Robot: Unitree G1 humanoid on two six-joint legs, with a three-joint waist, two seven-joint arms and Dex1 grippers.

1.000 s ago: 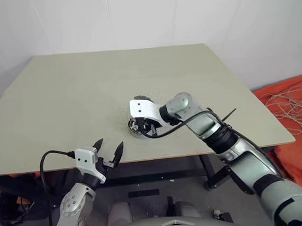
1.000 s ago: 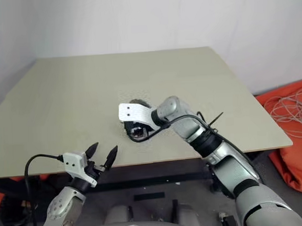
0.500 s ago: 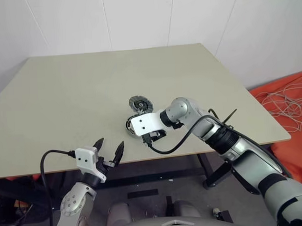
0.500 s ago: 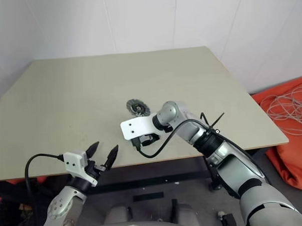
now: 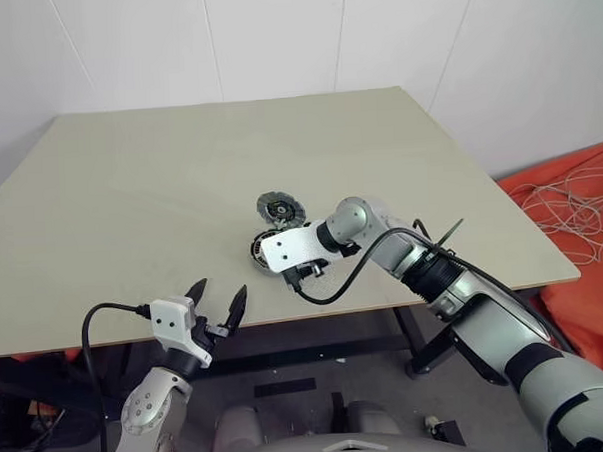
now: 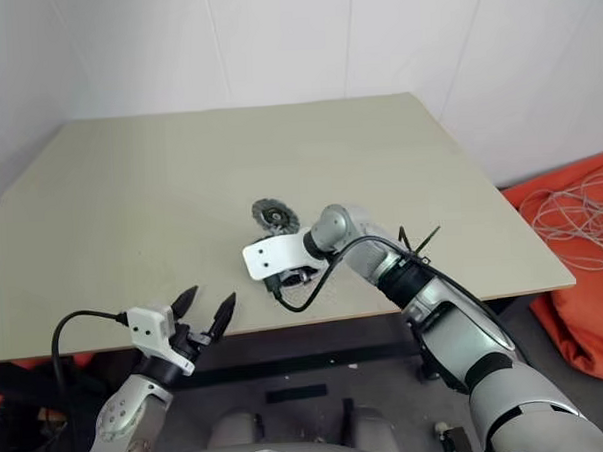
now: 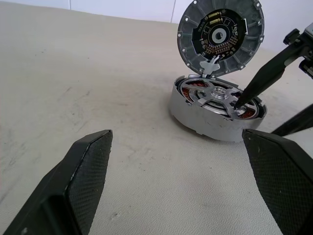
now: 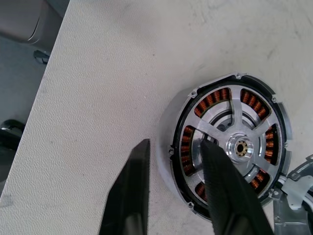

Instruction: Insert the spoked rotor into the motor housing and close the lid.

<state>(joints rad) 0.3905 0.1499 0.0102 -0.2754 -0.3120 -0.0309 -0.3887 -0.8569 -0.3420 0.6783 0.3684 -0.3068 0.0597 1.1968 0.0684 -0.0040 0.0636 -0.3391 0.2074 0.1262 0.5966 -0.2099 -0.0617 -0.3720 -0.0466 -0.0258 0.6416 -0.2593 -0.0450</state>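
Copper windings showed between the silver spokes of the spoked rotor [image 8: 234,147], which sat inside the motor housing [image 7: 215,115] near the table [image 5: 130,193] front edge. The lid [image 7: 219,34] stood tilted up behind it. The right gripper [image 8: 176,188] straddled the housing rim, one finger on the rotor, gripping nothing. The left gripper [image 5: 217,307] hovered wide open and empty, off the table edge.
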